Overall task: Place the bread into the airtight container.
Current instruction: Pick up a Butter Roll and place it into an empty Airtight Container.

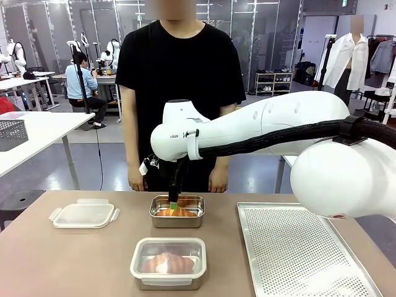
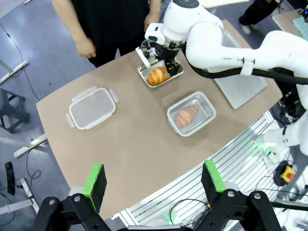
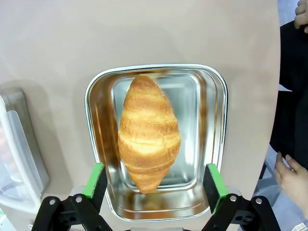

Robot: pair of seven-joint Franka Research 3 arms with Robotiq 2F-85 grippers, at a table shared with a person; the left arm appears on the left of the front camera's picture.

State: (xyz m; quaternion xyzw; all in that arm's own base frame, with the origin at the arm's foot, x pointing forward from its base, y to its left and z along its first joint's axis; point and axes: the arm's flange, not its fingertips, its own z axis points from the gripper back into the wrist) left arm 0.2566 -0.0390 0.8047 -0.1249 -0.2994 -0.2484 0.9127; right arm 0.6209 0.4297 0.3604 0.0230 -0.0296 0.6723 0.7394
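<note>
— Bread? Location?
— Croissant (image 3: pixel 148 134), lying lengthwise in open steel container (image 3: pixel 215 144), far middle of table (image 1: pixel 74 260), before person (image 1: pixel 179 74).
— Right gripper (image 3: pixel 154 180)?
— Poised directly over croissant, fingers spread wide either side, nothing held.
— Left gripper (image 2: pixel 154 179)?
— High above table's near edge, spread wide, empty.
— Other items?
— Second container (image 1: pixel 168 263), lidded, croissant inside, nearer; loose plastic lid (image 1: pixel 83 214) left; perforated tray (image 1: pixel 297 247) right.

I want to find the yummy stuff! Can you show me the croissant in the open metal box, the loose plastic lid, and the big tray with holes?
Golden croissant in open steel container (image 3: pixel 148 132): right wrist view, middle of crust.
Clear plastic lid (image 1: pixel 83 215): front view, flat centre.
Perforated metal tray (image 1: pixel 303 247): front view, bare mesh.
</note>
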